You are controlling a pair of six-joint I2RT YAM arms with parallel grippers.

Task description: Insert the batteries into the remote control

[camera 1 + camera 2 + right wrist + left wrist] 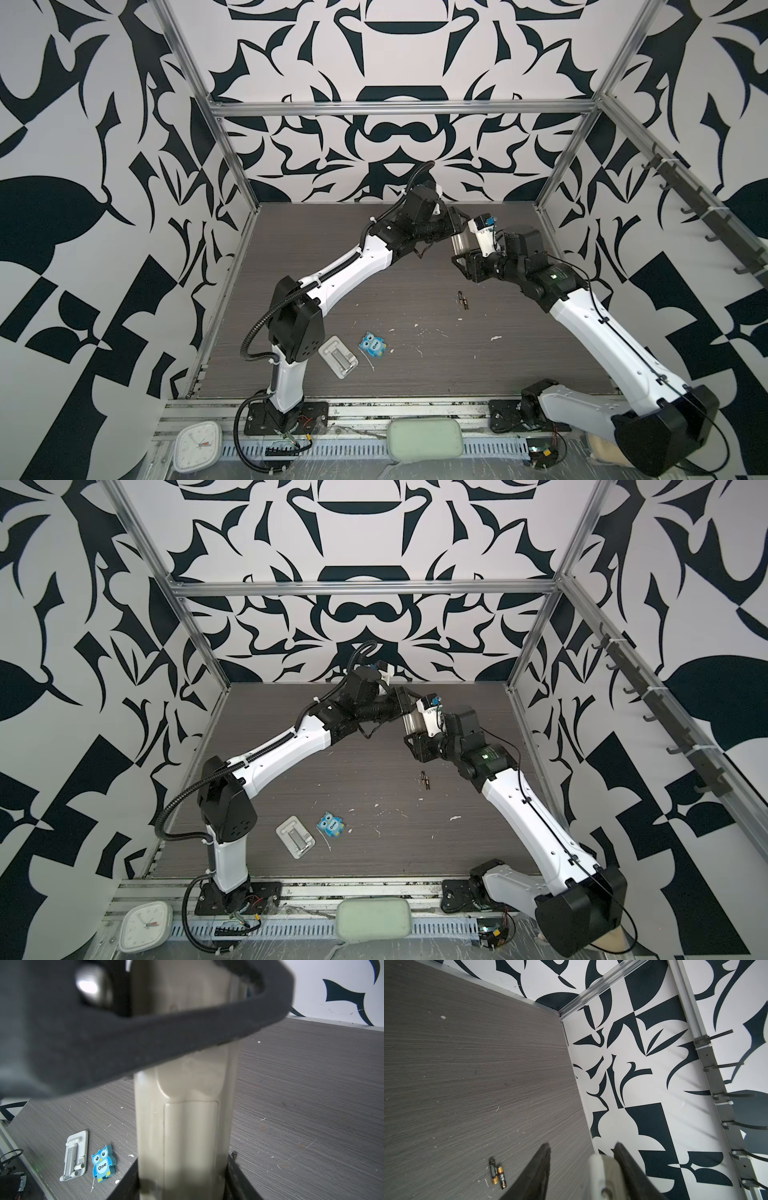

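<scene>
2 batteries point(494, 1169) loose, right hand point(182, 1165) clamping remote control point(187, 1126), left hand point(582, 1145) half-open around it

A: Can't see the upper back of the remote control point(187, 1130), hidden behind a blurred black finger point(145, 1039); losing its lower end past the edge.
B: Left wrist: only a cropped corner. Can't read the batteries point(462, 300) point(425, 780) in both top views, too small

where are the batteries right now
In both top views the batteries lie side by side on the table, right of centre, pictured just below the raised remote control and well apart from the blue owl.
</scene>
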